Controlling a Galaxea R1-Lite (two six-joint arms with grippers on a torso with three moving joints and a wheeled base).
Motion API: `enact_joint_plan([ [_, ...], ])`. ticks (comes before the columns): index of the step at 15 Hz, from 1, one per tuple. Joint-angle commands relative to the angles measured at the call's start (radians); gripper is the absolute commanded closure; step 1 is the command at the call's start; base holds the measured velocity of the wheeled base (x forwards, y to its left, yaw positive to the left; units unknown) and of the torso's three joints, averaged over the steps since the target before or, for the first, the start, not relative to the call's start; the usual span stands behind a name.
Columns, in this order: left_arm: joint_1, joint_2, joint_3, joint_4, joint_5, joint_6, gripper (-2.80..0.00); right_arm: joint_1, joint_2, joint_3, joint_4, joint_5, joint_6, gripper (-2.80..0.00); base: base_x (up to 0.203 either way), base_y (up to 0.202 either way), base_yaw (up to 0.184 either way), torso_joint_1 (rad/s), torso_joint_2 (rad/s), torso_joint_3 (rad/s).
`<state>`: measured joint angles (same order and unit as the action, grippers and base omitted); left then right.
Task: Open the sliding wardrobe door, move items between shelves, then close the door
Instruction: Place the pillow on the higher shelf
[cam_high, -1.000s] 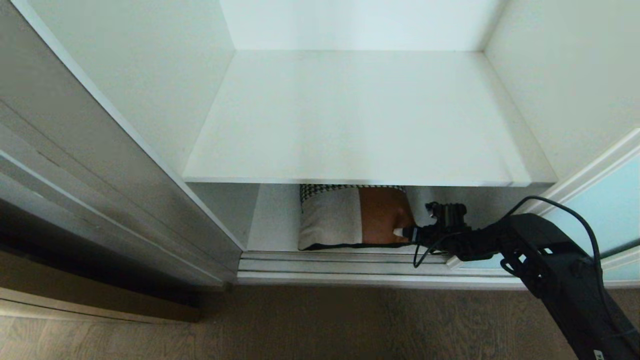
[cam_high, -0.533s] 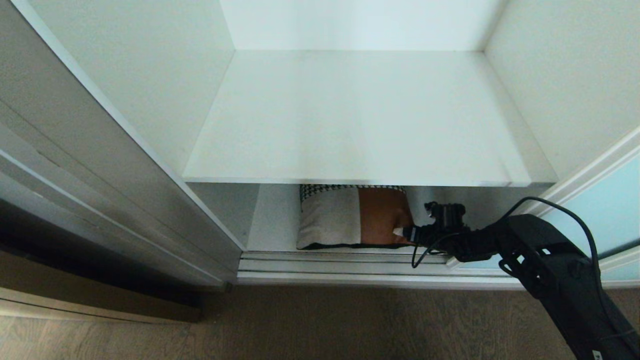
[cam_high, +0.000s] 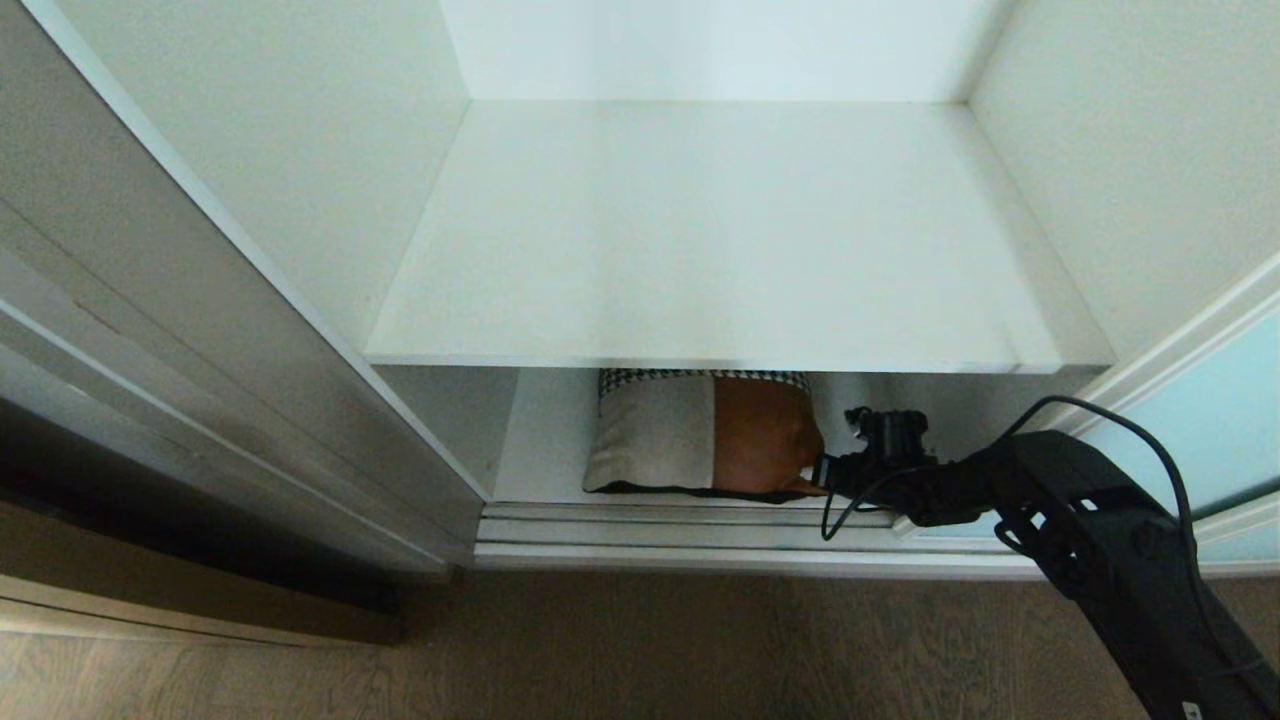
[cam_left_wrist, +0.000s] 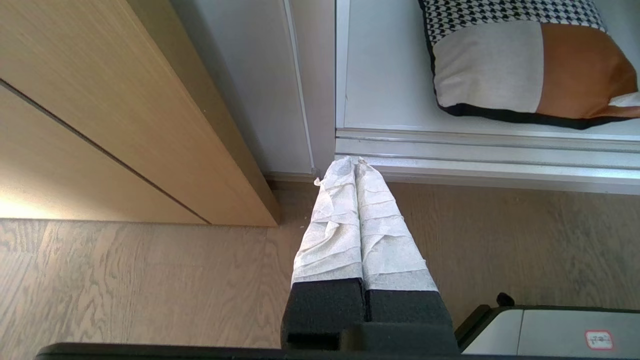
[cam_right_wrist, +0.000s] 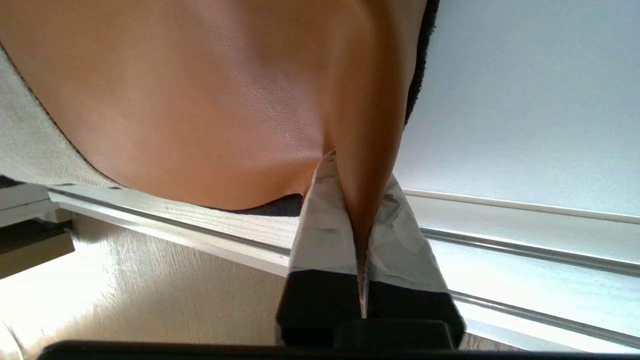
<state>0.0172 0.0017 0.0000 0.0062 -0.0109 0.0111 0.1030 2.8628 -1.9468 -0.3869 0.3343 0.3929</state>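
no text can be read; a small red-marked label (cam_left_wrist: 598, 339) on the robot's grey housing is illegible

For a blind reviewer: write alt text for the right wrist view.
The right tool is shut on a pinched fold of the cushion's tan-brown corner, at the front of the white bottom shelf. The silver door track and wood floor lie below it.

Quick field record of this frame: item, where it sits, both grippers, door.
item: cushion with houndstooth, grey and tan-brown panels and black edging
location: lower white wardrobe shelf, under the bare upper white shelf
right gripper: shut, pinching a fold of the cushion's tan-brown corner
left gripper: shut, holding nothing, above the wood floor
door: pale aqua frosted-glass sliding door slid right, compartment open
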Motion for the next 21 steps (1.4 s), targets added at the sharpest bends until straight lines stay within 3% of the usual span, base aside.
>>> enact_joint_plan([
  [1,0.0,0.001,0.002,0.0,0.0,0.0,0.0,0.004,0.004,0.001,-0.011,-0.001,0.004,0.0,0.0,0.0,0.0,0.0,0.0,0.0],
  [4,0.0,0.001,0.002,0.0,0.0,0.0,0.0,0.007,-0.021,0.003,0.029,-0.01,0.01,0.0,0.0,0.0,0.0,0.0,0.0,0.0],
  [7,0.0,0.001,0.002,0.0,0.0,0.0,0.0,-0.007,-0.099,0.021,0.157,-0.008,0.016,0.0,0.0,0.0,0.0,0.0,0.0,0.0],
  [10,0.0,0.001,0.002,0.0,0.0,0.0,0.0,-0.026,-0.213,0.144,0.223,0.005,0.011,0.0,0.0,0.0,0.0,0.0,0.0,0.0],
  [16,0.001,0.001,0.002,0.0,0.0,0.001,0.0,-0.037,-0.415,0.442,0.24,0.185,-0.041,0.0,0.0,0.0,0.0,0.0,0.0,0.0],
  [21,0.0,0.001,0.002,0.0,0.0,0.0,0.0,-0.063,-0.516,0.559,0.243,0.361,0.018,0.0,0.0,0.0,0.0,0.0,0.0,0.0],
])
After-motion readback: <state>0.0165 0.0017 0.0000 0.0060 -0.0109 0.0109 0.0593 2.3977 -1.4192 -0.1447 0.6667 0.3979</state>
